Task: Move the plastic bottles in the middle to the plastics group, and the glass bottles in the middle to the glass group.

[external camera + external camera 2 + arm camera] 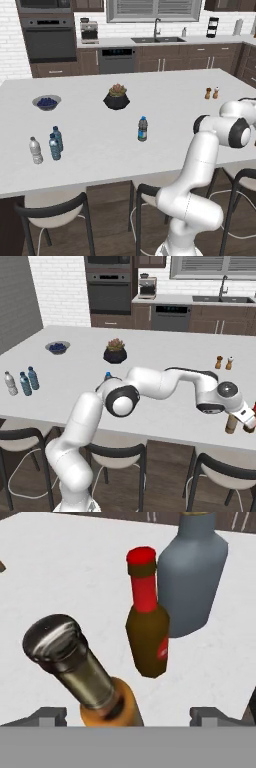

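The amber bottle (95, 677) is seen between the end effector's open fingers. Just beyond it, a red-capped brown bottle (146, 629) and grey bottle (192, 577) are stood on the tabletop (60, 572).

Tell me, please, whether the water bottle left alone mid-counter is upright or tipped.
Upright. The water bottle stands on its base on the counter, cap at the top.

A large white table (165, 95) fills the middle of the kitchen. Beyond it, a white brick wall (10, 50) backs a run of dark brown cabinets (165, 62) topped by a pale worktop. Set in that run, straight behind the table, are a sink with a tap (157, 36) under a shuttered window (152, 10), a dishwasher (116, 61), and a coffee machine (89, 31). A built-in black oven (49, 40) stands at its left end. Stools with dark curved backs (52, 210) sit along the table's near edge on a dark wooden floor (110, 235).
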